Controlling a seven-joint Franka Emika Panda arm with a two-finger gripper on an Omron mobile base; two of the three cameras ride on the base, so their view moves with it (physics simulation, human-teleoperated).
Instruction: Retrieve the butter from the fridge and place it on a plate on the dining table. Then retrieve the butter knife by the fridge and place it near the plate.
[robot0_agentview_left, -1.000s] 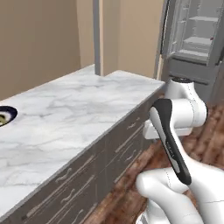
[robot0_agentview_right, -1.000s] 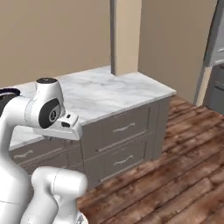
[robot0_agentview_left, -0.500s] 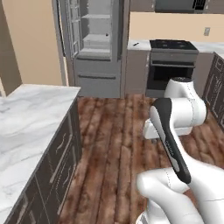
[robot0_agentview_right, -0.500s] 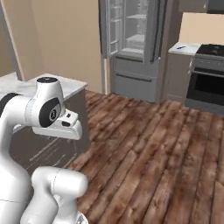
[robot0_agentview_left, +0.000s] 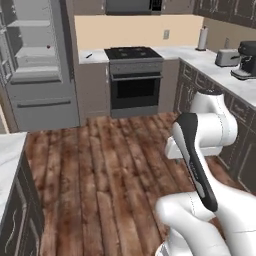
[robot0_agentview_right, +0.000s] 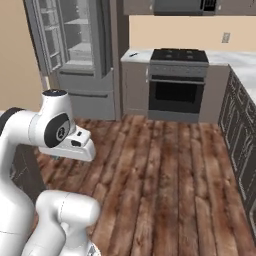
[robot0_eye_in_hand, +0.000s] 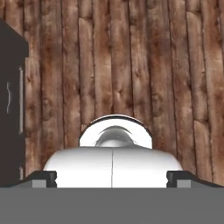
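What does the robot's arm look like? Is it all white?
Mostly white! The arm is made of smooth, rounded, glossy white shells, like fat tubes joined together. A long black stripe runs down one section, and a dark round cap marks a joint. The pincer has two small dark tips. No cables show.

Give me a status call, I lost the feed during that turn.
Jaws open, nothing held, pointing down at the wood floor. Fridge ahead left, doors open, shelves showing; butter too small to pick out. Floor to it clear.
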